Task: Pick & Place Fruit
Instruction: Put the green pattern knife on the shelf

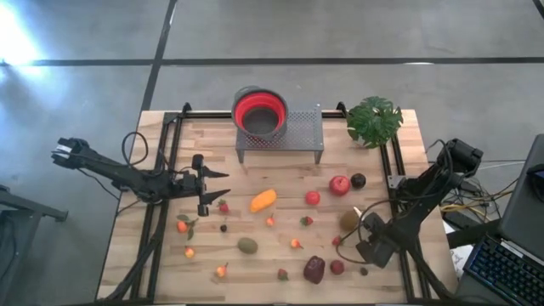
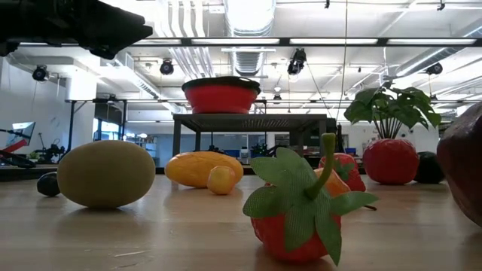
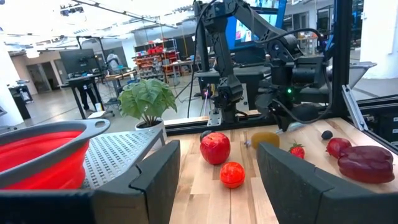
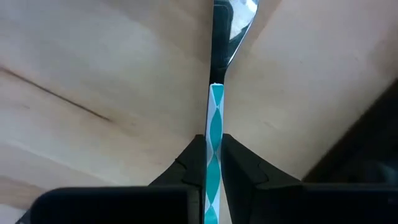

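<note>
The counter (image 1: 170,255) has open wood along its left edge and in front of the metal stand (image 1: 299,136). The stand, carrying the red bowl (image 1: 260,114), blocks the far middle, and the potted plant (image 1: 374,121) the far right corner. Fruit (image 1: 263,201) lies scattered across the middle and near right, with narrow gaps between pieces. The left gripper (image 1: 212,184) hangs over the middle-left, fingers apart.

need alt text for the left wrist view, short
Between the open left gripper, a red apple and a smaller red fruit sit on the wooden table. A red bowl on a perforated metal stand is nearby, with a potted plant and the other arm beyond.
</note>
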